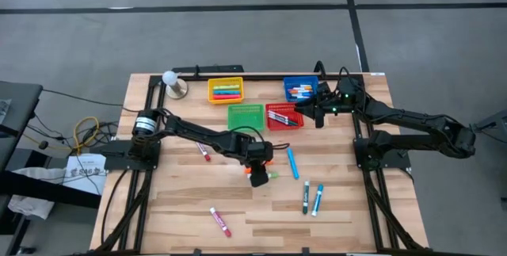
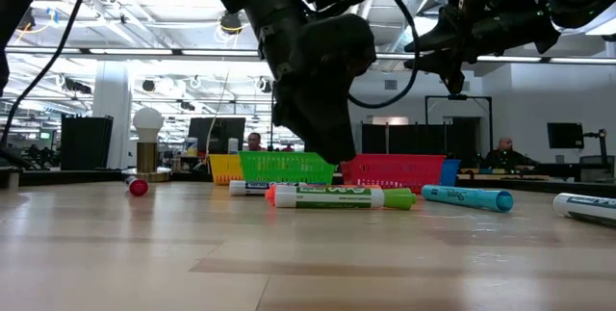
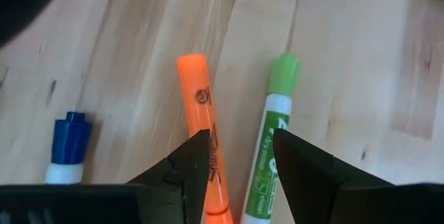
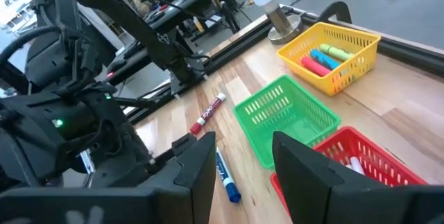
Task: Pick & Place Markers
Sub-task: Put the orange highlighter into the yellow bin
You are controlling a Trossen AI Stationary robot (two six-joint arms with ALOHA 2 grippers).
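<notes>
Your left gripper (image 3: 239, 158) hangs spread over mid-table, its body hiding the lower ends of the orange marker (image 3: 205, 141) and green marker (image 3: 267, 154) below. Your right gripper (image 4: 243, 161), fingers parted and empty, hovers over the red basket (image 4: 361, 158), cut off at the frame's edge.

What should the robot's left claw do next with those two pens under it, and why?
Probably line up on one pen, then drop down. The left gripper is open above the table, its fingers straddling the gap between the orange highlighter and the green marker. It likely needs a slight sideways shift first, so only one pen sits between the fingers.
</notes>
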